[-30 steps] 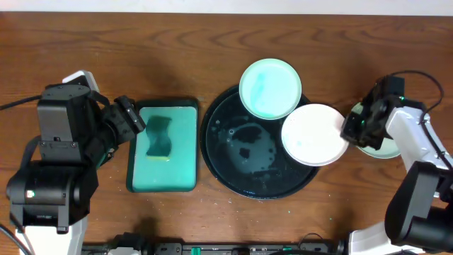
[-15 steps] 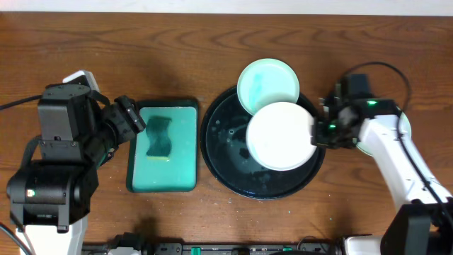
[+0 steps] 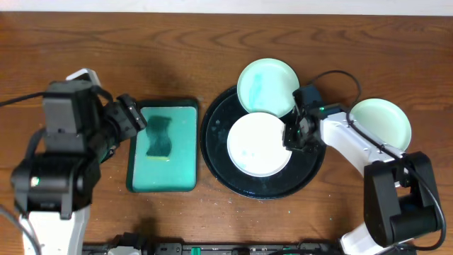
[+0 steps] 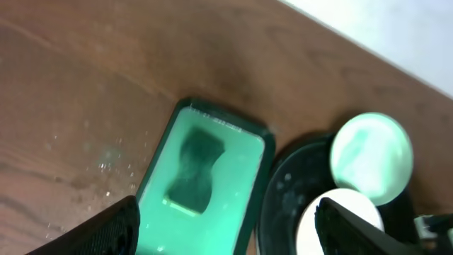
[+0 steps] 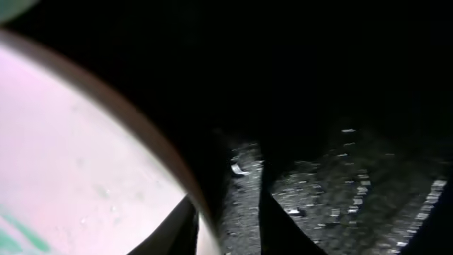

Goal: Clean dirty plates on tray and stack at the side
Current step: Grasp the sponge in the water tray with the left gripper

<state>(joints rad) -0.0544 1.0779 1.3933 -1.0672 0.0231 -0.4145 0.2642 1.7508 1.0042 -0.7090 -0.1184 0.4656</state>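
A white plate (image 3: 258, 144) with faint green smears lies over the round black tray (image 3: 212, 152). My right gripper (image 3: 291, 134) is opening at its right rim. In the right wrist view the plate (image 5: 78, 156) fills the left and the fingers (image 5: 230, 212) straddle its rim above the wet tray (image 5: 340, 184). A pale green plate (image 3: 267, 88) rests on the tray's far rim. Another green plate (image 3: 382, 122) sits on the table at the right. My left gripper (image 3: 134, 120) is open and empty, its fingers (image 4: 226, 227) above the sponge (image 4: 195, 170).
A green rectangular tray (image 3: 180, 163) left of the black tray holds the dark green sponge (image 3: 160, 137). The black tray's floor is wet. Water drops speckle the wood left of the green tray (image 4: 237, 191).
My right gripper has carried the white plate leftward from the tray's right edge to the tray's middle. The green plate at the right is now uncovered. The left arm barely moved.
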